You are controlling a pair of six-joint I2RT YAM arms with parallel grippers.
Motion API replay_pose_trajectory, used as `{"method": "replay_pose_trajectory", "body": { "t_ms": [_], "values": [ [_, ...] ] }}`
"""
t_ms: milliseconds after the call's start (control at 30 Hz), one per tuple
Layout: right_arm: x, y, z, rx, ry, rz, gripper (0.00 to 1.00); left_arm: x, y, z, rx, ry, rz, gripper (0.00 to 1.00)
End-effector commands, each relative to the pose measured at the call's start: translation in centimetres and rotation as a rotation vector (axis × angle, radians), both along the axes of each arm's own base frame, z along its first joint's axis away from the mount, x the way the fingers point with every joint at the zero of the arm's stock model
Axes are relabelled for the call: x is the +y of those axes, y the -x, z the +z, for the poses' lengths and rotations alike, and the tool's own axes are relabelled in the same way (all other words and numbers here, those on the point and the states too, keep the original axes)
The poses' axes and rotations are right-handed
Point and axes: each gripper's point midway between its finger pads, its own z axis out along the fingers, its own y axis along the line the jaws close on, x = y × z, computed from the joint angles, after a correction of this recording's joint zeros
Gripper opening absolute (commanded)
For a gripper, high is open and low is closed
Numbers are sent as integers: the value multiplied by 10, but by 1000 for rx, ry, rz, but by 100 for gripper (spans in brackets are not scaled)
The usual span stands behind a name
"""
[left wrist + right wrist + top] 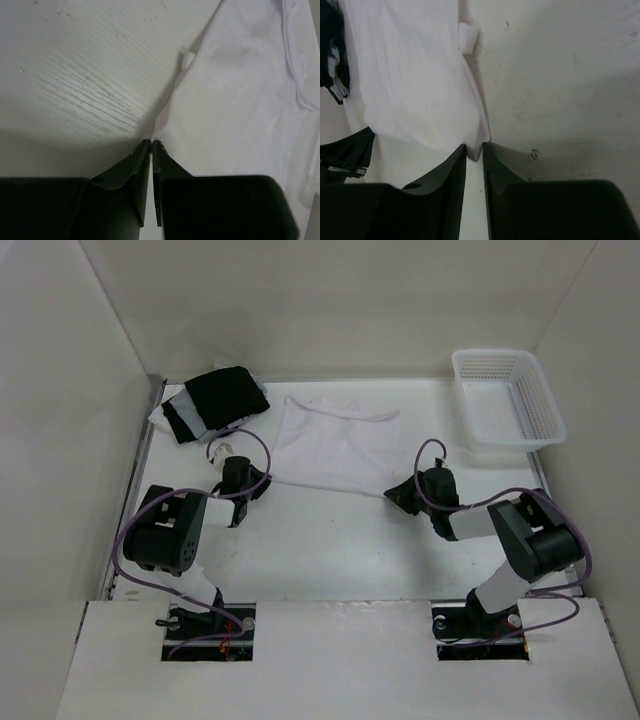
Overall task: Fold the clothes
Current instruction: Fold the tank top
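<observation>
Out in the middle of the table (330,550), the white garment (330,445) is lying spread out pretty flat, with both arms reaching in at its near edge, one at each corner.

The left gripper (151,142) is sitting right on the near-left corner. From its wrist cam the jaws are looking basically shut, with just a hairline between them. The fabric is running down into a point right at the tips, so I'm reading that as pinching the corner. A small white tag (186,60) is sticking out of the garment's edge a bit further up.

The right gripper (475,150) is parked at the near-right corner, and its jaws are standing slightly apart with a narrow gap showing. The very tip of the corner is poking into that gap, and the fingers are looking clamped on it, so the corner is actually being held there.

Other stuff: a black-and-white pile (215,400) of clothing is sitting at the far left of the table, near the garment's far-left corner. A white mesh basket (510,448) is sitting far right, well apart from it.
</observation>
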Motion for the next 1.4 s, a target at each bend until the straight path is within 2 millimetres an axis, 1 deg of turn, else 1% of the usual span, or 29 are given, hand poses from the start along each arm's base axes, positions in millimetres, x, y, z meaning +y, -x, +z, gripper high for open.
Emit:
{"method": "replay_pose_trajectory", "body": {
  "t_ms": [0, 67, 100, 167, 233, 267, 367, 400, 433, 467, 500, 533, 600, 667, 700, 733, 767, 800, 867, 900, 967, 1033, 1067, 1167, 1200, 1267, 1300, 1367],
  "values": [
    [1, -16, 11, -51, -31, -25, 16, 0, -3, -3, 5, 6, 9, 5],
    [2, -16, 14, -63, -35, -23, 6, -1, -4, 2, -14, 22, 10, 1],
    [2, -15, 19, -81, -36, -23, 4, -3, -4, 10, -42, 39, 8, 0],
    [-1, -10, 35, -122, -34, -19, 2, -6, 0, 38, -121, 51, -6, 0],
    [0, 4, 56, -169, -26, 10, 1, -8, 12, 67, -181, 65, -28, 0],
    [0, 12, 65, -185, -21, 25, 1, -7, 21, 86, -216, 73, -38, 0],
    [-2, 50, 107, -261, 13, 76, 1, -3, 55, 139, -307, 62, -85, 0],
    [-4, 64, 123, -289, 26, 89, 1, -1, 69, 158, -342, 53, -100, 0],
    [-8, 82, 147, -331, 38, 98, 1, 2, 84, 178, -374, 45, -109, 0],
    [-13, 97, 165, -360, 51, 102, 1, 5, 101, 196, -406, 40, -116, 0],
    [-16, 110, 178, -381, 54, 106, 1, 8, 118, 213, -431, 41, -123, 0],
    [-21, 129, 200, -412, 54, 115, 1, 11, 134, 231, -460, 47, -125, 0],
    [-28, 154, 226, -444, 42, 133, 2, 15, 160, 260, -507, 55, -132, 0],
    [-31, 173, 247, -460, 28, 157, 2, 19, 178, 283, -538, 56, -138, 0],
    [-31, 179, 255, -469, 24, 169, 2, 21, 183, 291, -553, 52, -139, 0],
    [-29, 181, 260, -476, 27, 178, 3, 21, 183, 293, -555, 46, -140, 1],
    [-25, 181, 260, -476, 42, 190, 3, 19, 179, 292, -547, 41, -144, 1],
    [-21, 176, 259, -473, 71, 189, 3, 16, 175, 289, -536, 39, -151, 1],
    [-7, 163, 252, -464, 137, 207, 4, 10, 157, 277, -504, 17, -161, 2],
    [-2, 157, 250, -462, 152, 214, 4, 8, 146, 267, -482, 1, -160, 2],
    [11, 131, 241, -458, 192, 218, 4, 5, 120, 245, -435, -32, -150, 3],
    [20, 99, 227, -433, 196, 227, 4, 6, 90, 221, -382, -59, -126, 3],
    [23, 79, 218, -413, 184, 229, 4, 7, 76, 209, -356, -58, -111, 3],
    [26, 20, 197, -370, 136, 218, 4, 14, 30, 177, -303, -66, -46, 3],
    [26, 1, 191, -350, 124, 212, 4, 17, 14, 172, -298, -54, -20, 3],
    [26, -34, 185, -333, 123, 200, 4, 20, -20, 164, -288, -42, 10, 3],
    [23, -50, 183, -317, 116, 186, 3, 18, -36, 168, -288, -12, 11, 3],
    [18, -68, 185, -315, 113, 172, 3, 14, -56, 179, -304, 19, 5, 3]
  ]
}}
